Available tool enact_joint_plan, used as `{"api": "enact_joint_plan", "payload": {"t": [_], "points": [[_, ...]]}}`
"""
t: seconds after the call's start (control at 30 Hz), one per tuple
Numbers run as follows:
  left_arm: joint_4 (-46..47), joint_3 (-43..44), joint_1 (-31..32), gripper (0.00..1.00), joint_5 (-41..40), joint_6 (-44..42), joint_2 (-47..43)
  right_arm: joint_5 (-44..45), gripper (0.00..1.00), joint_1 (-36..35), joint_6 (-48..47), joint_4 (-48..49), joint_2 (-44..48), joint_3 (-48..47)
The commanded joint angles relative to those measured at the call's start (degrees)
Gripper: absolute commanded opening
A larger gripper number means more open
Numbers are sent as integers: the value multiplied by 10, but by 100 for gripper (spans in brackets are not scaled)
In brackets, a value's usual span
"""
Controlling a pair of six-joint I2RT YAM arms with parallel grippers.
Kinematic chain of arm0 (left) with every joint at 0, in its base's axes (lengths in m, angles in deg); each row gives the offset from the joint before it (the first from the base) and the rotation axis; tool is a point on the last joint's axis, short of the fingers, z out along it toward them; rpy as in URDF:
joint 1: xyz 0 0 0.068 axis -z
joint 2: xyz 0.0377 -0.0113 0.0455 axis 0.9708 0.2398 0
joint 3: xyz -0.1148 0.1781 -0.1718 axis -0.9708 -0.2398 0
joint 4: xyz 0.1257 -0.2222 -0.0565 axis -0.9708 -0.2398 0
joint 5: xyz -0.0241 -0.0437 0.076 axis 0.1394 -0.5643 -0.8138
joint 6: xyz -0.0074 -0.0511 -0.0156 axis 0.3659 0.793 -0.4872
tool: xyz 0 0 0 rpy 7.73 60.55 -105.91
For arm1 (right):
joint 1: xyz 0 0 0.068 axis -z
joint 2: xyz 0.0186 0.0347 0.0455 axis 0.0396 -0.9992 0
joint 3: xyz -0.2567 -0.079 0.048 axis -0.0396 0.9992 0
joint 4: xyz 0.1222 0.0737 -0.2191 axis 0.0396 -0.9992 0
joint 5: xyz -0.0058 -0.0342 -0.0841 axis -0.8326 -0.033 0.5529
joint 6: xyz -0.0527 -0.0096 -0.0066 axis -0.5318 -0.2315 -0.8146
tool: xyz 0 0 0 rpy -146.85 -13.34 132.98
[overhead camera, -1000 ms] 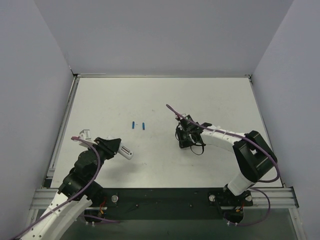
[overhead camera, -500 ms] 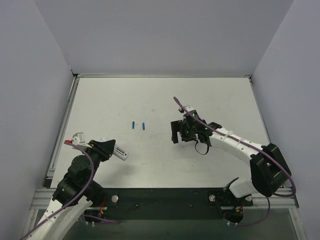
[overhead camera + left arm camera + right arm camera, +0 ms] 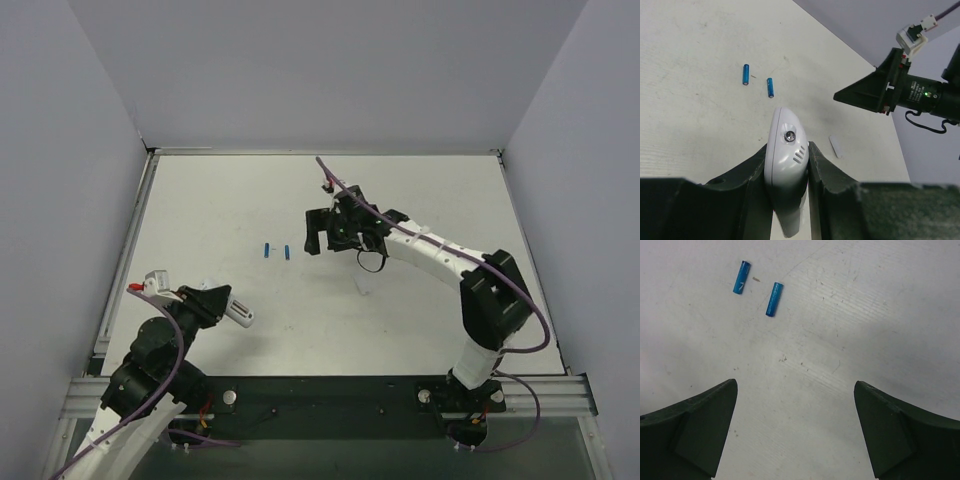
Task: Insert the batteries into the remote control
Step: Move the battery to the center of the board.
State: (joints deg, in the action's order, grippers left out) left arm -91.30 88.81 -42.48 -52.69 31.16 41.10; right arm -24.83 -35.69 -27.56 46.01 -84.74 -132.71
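We are clamping the remote [image 3: 785, 175] in our left end effector [image 3: 787, 146], its long axis running across the fingers and its free end pointing right across the worktop [image 3: 200, 200]. The batteries [image 3: 267, 250] are lying side by side mid-worktop, long axes running away from us. Our right end effector [image 3: 795, 385], fingers spread apart, is hovering just right of them, having swung leftward and farther out over the last half second.

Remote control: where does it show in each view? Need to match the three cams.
Top external: lower left, the remote control is clamped in the left gripper, with its free end pointing right.
Left wrist: bottom centre, in that gripper, with its free end pointing up the frame.
Right wrist: not in view.
Shared landmark: the two blue batteries, which show in all three views.
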Motion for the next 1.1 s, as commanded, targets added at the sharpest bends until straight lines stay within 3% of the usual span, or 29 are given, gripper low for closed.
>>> {"api": "enact_joint_plan", "payload": {"t": [0.0,0.23,0.33,0.6,1.07], "points": [[-15,28,-1,0,14,-13,-46,61,95,-35,35,-48,-75,-94],[-14,17,-2,0,35,-2,-48,125,75,-67,78,-75,-212,-209],[-15,12,-1,0,43,2,-48,142,64,-79,79,-77,-248,-245],[-4,-7,-1,0,56,9,-48,144,46,-86,84,-99,-305,-301],[1,-16,-1,0,69,16,-49,152,32,-105,68,-110,-364,-337]]}}
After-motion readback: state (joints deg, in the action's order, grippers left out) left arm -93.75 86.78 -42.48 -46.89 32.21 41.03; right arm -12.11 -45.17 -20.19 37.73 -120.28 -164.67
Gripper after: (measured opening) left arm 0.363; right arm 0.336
